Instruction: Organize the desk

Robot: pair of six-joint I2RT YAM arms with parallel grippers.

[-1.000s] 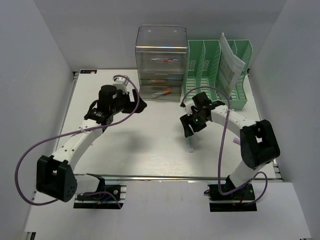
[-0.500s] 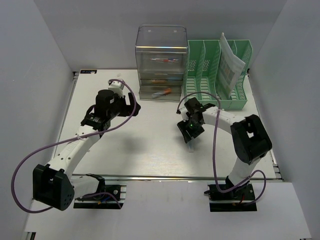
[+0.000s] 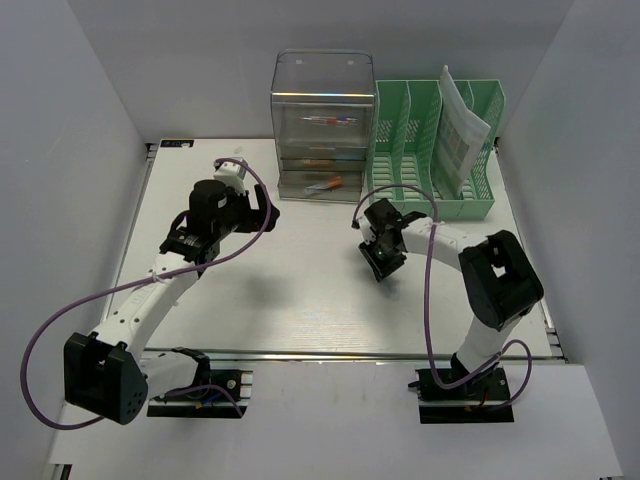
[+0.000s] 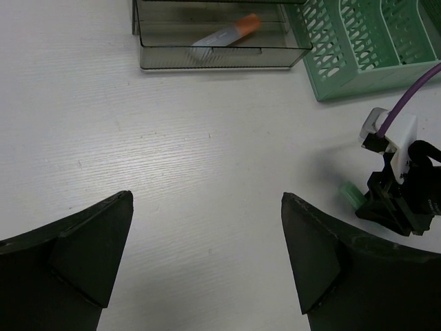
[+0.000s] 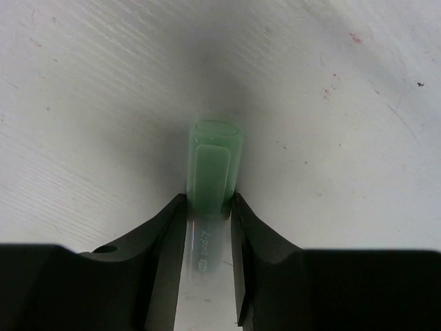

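Right gripper (image 5: pixel 207 200) has dropped onto the green-capped marker (image 5: pixel 214 165) and now pinches its barrel, cap past the tips, desk (image 3: pixel 300 300) directly underneath; left gripper (image 4: pixel 207 200) hangs wide open, so lift looks ready.

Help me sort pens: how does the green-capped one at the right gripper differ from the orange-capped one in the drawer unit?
The green-capped pen lies on the bare desk; the orange-capped pen lies in the bottom drawer of the clear drawer unit. The right gripper pinches the green-capped pen; nothing touches the orange-capped pen. Both lie flat, with pale barrels.
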